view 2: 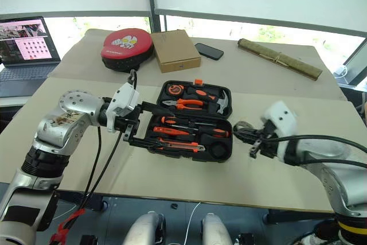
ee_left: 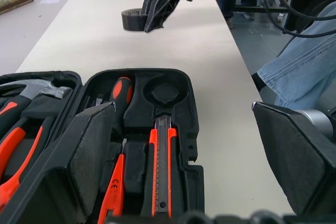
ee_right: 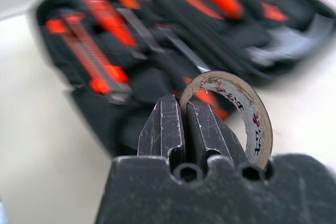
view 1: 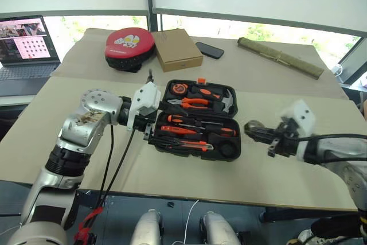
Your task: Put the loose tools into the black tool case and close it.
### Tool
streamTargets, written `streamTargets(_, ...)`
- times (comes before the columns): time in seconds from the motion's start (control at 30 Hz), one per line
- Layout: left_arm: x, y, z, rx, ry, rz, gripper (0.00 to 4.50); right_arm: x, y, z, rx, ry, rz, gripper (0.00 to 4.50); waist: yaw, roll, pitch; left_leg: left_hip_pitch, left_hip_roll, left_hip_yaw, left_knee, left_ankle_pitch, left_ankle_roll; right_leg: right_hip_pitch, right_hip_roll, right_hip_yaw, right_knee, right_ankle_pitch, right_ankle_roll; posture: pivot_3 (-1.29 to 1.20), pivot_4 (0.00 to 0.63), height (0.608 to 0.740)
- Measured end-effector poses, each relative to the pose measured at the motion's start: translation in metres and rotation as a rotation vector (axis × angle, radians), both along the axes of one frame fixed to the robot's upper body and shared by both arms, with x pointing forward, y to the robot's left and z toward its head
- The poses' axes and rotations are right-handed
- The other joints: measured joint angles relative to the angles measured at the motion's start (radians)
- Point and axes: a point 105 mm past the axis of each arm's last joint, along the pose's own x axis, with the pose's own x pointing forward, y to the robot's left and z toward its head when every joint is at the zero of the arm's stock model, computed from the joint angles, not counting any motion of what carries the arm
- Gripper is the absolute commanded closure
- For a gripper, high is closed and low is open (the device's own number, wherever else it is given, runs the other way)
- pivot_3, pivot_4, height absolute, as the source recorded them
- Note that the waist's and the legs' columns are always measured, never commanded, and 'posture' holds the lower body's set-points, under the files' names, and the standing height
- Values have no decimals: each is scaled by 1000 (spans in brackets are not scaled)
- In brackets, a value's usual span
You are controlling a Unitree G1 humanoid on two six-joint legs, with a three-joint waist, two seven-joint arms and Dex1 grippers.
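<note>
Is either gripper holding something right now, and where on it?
The right gripper is shut on the tape roll, pinching one side of its ring wall. The left gripper stands open over the tool case, holding nothing.

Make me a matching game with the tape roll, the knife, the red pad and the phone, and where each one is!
Things:
1. tape roll
2. utility knife
3. round red pad
4. phone

Places:
A. lying in the open black tool case
B. on the table beside the cardboard box, on the robot's right of it
C. pinched in the right gripper, off to the side of the case
D. on the table on the box's other side

Pairs: 1-C, 2-A, 3-D, 4-B
</note>
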Motion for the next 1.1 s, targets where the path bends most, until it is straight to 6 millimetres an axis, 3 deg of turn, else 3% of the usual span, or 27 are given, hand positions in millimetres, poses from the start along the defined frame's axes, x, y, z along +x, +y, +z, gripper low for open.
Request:
streamTargets(0.13,0,0,-2,9,-2,1,0,-3,18,-18,-60,51,63,4425,6,0,0,0,-1,1,0,0,0,0,-1,0,0,0,0,0,150,740)
streamTargets(0.3,-1,-2,-2,12,-3,-3,0,1,20,-35,-136,73,57,4425,5,0,0,0,-1,1,0,0,0,-1,-1,0,0,0,0,0,150,740)
streamTargets(0.43,-2,-3,-1,13,-10,-6,0,5,17,-43,-187,63,46,3105,7,0,0,0,-1,1,0,0,0,-1,-1,0,0,0,0,0,150,740)
streamTargets(0.6,-2,-4,0,13,-15,-6,0,8,14,-37,-194,37,29,1397,8,0,0,0,-1,1,0,0,0,-1,-1,0,0,0,0,0,150,740)
streamTargets(0.73,-2,-4,0,12,-17,0,0,-3,23,-29,-152,57,79,70,7,0,0,0,0,1,0,0,0,-1,-1,0,0,0,0,0,150,740)
streamTargets(0.83,7,0,-4,15,-12,58,0,-4,18,-11,-85,56,53,14,8,0,0,0,0,0,0,0,0,0,-1,0,0,0,0,0,150,740)
streamTargets(0.9,28,13,-13,13,17,192,0,4,2,7,-29,28,-21,553,10,0,0,0,0,0,0,0,0,0,-1,0,0,0,0,0,150,740)
streamTargets(1.0,59,46,-32,29,63,414,756,18,-28,15,21,24,-158,1493,10,0,0,0,-1,1,0,0,0,-1,-1,0,0,0,0,0,150,740)
streamTargets(1.1,73,69,-47,83,40,527,1995,26,-46,3,23,57,-230,2535,10,0,0,0,-1,2,-1,0,0,-1,-1,0,0,0,0,0,150,740)
